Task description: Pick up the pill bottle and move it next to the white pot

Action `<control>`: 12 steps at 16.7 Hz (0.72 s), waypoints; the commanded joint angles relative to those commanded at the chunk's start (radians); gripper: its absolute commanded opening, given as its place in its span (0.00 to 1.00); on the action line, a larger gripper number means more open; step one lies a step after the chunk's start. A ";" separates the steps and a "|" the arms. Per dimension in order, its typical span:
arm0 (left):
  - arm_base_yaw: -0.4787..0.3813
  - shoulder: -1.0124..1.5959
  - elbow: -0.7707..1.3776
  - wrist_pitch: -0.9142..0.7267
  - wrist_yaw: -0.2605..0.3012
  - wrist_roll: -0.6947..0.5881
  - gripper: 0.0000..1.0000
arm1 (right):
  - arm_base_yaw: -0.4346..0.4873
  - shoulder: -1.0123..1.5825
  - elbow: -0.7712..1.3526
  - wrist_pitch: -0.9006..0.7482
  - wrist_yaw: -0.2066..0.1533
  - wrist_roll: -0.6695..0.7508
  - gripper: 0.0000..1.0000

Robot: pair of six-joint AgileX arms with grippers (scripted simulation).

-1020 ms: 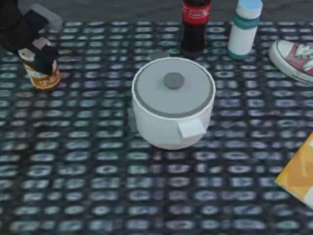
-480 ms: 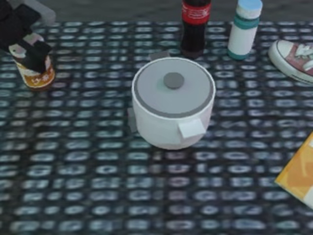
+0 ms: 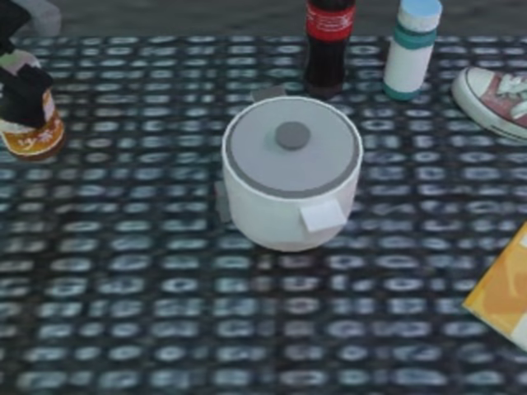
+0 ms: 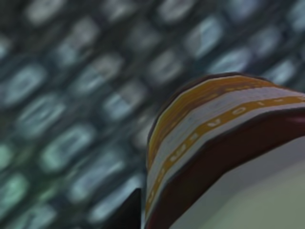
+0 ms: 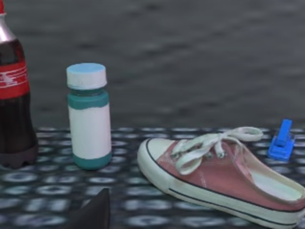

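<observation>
Brown and orange, the pill bottle (image 3: 33, 132) is at the far left edge of the table, gripped near its cap by the closed fingers of the left gripper (image 3: 23, 89). I judge the pick done, the carry left: the white pot (image 3: 290, 174) stands well apart at the middle, lid on, contents hidden. The right gripper is empty and looks open, one dark finger in view.

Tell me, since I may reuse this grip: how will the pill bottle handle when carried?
The pill bottle looks rigid, so it probably won't deform in the left gripper. It is small, so likely light. Its round body may roll if it's set down tilted.
</observation>
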State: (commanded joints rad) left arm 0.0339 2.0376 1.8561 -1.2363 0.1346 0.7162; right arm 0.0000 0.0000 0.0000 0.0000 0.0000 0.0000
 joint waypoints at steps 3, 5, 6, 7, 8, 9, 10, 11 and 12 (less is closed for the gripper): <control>0.000 -0.001 -0.001 0.000 0.000 0.000 0.00 | 0.000 0.000 0.000 0.000 0.000 0.000 1.00; -0.007 0.002 0.002 0.002 0.000 -0.001 0.00 | 0.000 0.000 0.000 0.000 0.000 0.000 1.00; -0.011 0.001 -0.001 0.006 -0.003 -0.012 0.00 | 0.000 0.000 0.000 0.000 0.000 0.000 1.00; -0.020 -0.001 -0.008 0.013 -0.008 -0.035 0.00 | 0.000 0.000 0.000 0.000 0.000 0.000 1.00; -0.032 -0.003 -0.017 0.023 -0.015 -0.068 0.00 | 0.000 0.000 0.000 0.000 0.000 0.000 1.00; -0.048 -0.004 -0.029 0.034 -0.023 -0.112 0.00 | 0.000 0.000 0.000 0.000 0.000 0.000 1.00; -0.067 -0.006 -0.043 0.048 -0.034 -0.166 0.00 | 0.000 0.000 0.000 0.000 0.000 0.000 1.00; -0.089 -0.008 -0.060 0.063 -0.046 -0.230 0.00 | 0.000 0.000 0.000 0.000 0.000 0.000 1.00; -0.112 -0.012 -0.080 0.080 -0.059 -0.303 0.00 | 0.000 0.000 0.000 0.000 0.000 0.000 1.00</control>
State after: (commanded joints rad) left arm -0.0785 2.0261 1.7765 -1.1567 0.0756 0.4128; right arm 0.0000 0.0000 0.0000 0.0000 0.0000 0.0000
